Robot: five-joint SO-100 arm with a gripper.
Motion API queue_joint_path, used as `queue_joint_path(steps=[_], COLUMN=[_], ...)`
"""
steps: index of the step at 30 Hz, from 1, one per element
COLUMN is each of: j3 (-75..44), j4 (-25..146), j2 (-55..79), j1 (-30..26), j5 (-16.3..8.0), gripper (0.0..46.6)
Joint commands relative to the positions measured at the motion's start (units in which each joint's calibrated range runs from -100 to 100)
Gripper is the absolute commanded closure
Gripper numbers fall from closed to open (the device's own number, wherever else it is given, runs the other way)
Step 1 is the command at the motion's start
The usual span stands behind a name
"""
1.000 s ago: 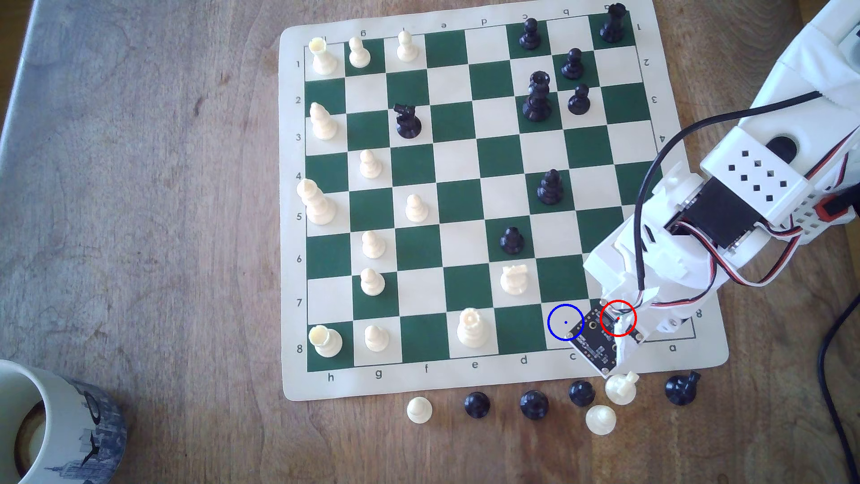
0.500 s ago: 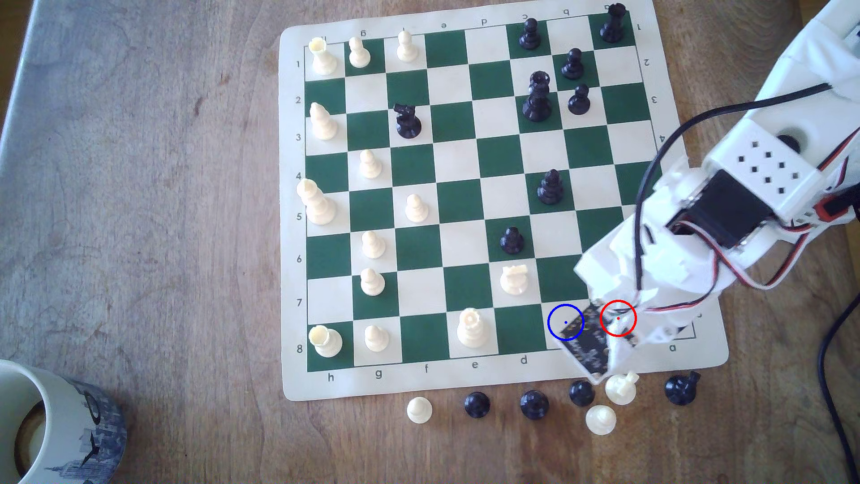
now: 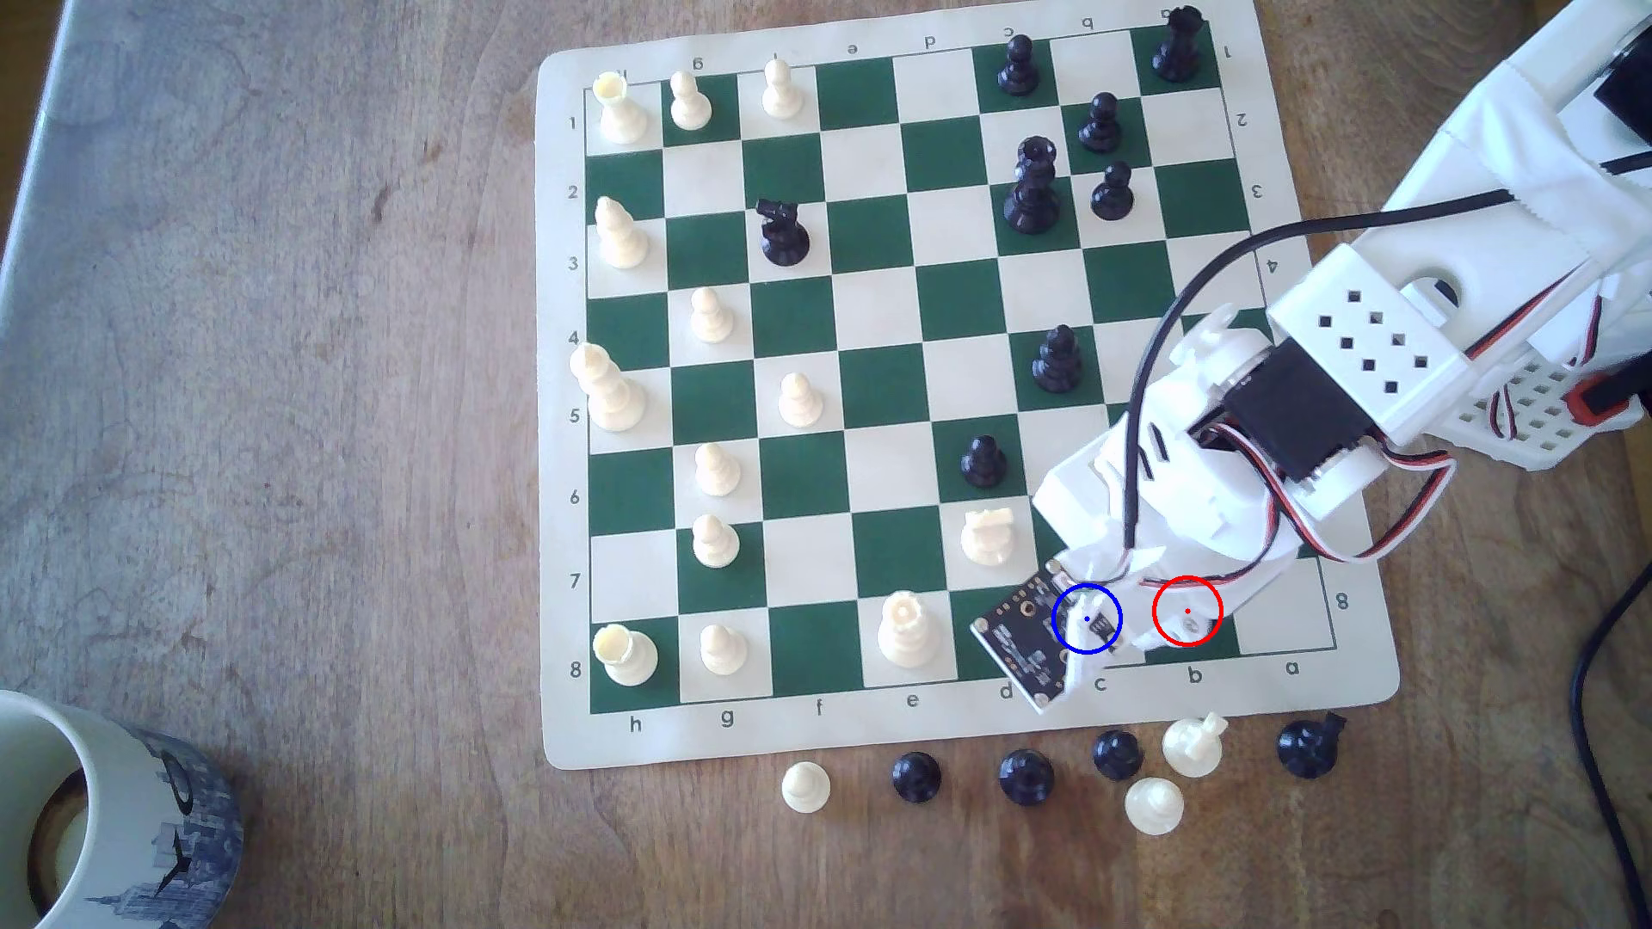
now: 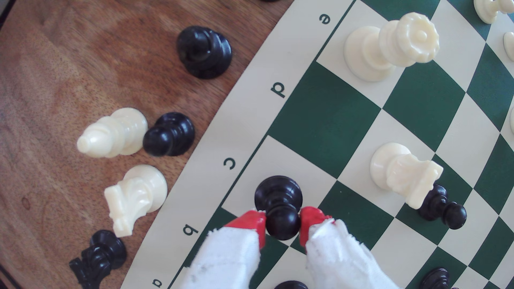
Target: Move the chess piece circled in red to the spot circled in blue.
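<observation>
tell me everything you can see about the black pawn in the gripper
The black pawn is small and glossy, plastic by the look, with a round ball head, a narrow collared neck and a flared round base. It stands upright, its base over the cream square in the c column at the board's edge row. The gripper has its red fingertips pressed on either side of the head. Whether the base rests on the board cannot be told.

White plastic arm (image 3: 1359,348); perforated housing, black servo, black cable, red-white-black wires; red-tipped, white-cloth-wrapped gripper (image 4: 283,222).
</observation>
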Motion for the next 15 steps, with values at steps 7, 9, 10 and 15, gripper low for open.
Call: queue_joint_path(steps=[7, 9, 10, 15], j3=[-3.5, -3.3, -3.2, -3.0], j4=[-2.3, -2.3, -2.3, -2.3], j2=[1.8, 1.9, 2.1, 2.9], j1=[0.9, 0.9, 0.8, 0.6], j5=[0.2, 0.2, 0.2, 0.2], gripper=[43.2, 43.2, 43.2, 43.2])
